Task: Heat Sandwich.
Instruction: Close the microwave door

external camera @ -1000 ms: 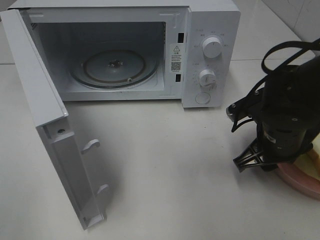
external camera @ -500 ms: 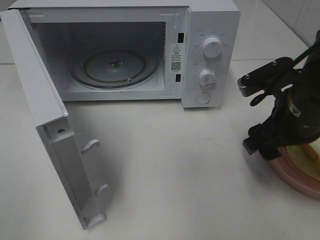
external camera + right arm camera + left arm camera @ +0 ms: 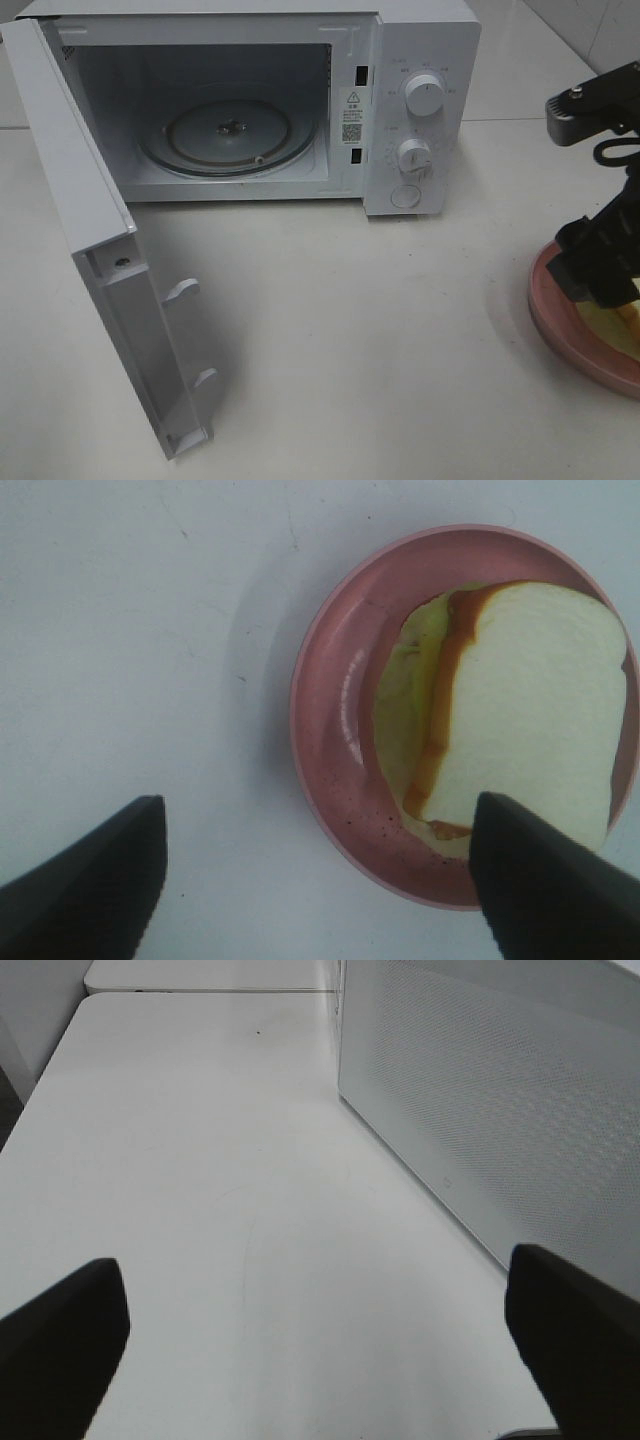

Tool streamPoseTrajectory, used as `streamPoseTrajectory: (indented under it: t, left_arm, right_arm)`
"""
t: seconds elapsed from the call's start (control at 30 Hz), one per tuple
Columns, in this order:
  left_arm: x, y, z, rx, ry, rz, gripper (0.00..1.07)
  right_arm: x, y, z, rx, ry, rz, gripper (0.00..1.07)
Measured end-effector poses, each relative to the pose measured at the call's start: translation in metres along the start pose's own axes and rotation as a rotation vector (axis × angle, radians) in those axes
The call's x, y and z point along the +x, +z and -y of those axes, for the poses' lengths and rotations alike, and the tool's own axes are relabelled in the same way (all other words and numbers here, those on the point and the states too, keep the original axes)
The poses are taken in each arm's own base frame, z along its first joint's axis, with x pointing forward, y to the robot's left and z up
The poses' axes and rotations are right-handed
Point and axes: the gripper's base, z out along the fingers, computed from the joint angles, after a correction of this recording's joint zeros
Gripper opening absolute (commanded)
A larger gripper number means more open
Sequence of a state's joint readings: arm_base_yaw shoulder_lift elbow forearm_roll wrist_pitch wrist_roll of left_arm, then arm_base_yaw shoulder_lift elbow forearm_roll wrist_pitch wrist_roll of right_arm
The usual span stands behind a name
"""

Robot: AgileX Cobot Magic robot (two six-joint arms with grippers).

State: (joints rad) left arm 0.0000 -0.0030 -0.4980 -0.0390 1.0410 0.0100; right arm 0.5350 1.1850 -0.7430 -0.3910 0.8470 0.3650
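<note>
the right arm blocks most of the pink plate (image 3: 545, 305) in the high view, and the frame edge cuts off the plate's right side; only a small yellow corner of the sandwich (image 3: 622, 322) shows past the arm there. the right gripper (image 3: 318, 875) is seen properly only from its own wrist camera, where its two dark fingers (image 3: 85, 880) stand wide apart with nothing between them; one finger overlaps the near corner of the bread in that picture, but contact cannot be confirmed. the left arm is out of the high view altogether. the left gripper (image 3: 318, 1335) appears only in its wrist camera, its fingers spread wide over bare white table (image 3: 200, 1160), holding nothing, with the outer face of the microwave's open door just beside it.

containers: the pink plate (image 3: 335, 740) sits on the table at the right edge of the scene and carries the sandwich (image 3: 520, 710), a white bread slice with tan-orange crust lying over a pale yellow-green layer that sticks out on one side. the sandwich lies off-centre on the plate, leaving a bare crescent of pink.

the microwave (image 3: 420, 60) stands at the far left-centre with its door (image 3: 100, 270) swung fully open toward the near left. its cavity holds only the glass turntable (image 3: 228, 135). small printed labels on the control panel are too small to read.
</note>
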Motion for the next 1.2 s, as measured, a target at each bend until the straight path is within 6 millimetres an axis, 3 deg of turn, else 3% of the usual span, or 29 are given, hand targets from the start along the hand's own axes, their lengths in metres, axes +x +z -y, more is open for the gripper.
streamPoseTrajectory:
  t: [0.5, 0.67, 0.83, 1.2]
  left_arm:
    - [0.000, 0.000, 0.000, 0.000, 0.000, 0.000, 0.97]
    - [0.000, 0.000, 0.000, 0.000, 0.000, 0.000, 0.97]
    - [0.000, 0.000, 0.000, 0.000, 0.000, 0.000, 0.97]
    - [0.000, 0.000, 0.000, 0.000, 0.000, 0.000, 0.97]
  right_arm:
    - [0.042, -0.063, 0.022, -0.067, 0.039, 0.150, 0.78]
    - [0.052, -0.073, 0.024, -0.095, 0.042, 0.181, 0.77]
    - [0.079, -0.097, 0.029, -0.169, 0.054, 0.282, 0.77]
    - [0.113, -0.115, 0.042, -0.161, 0.156, 0.371, 0.76]
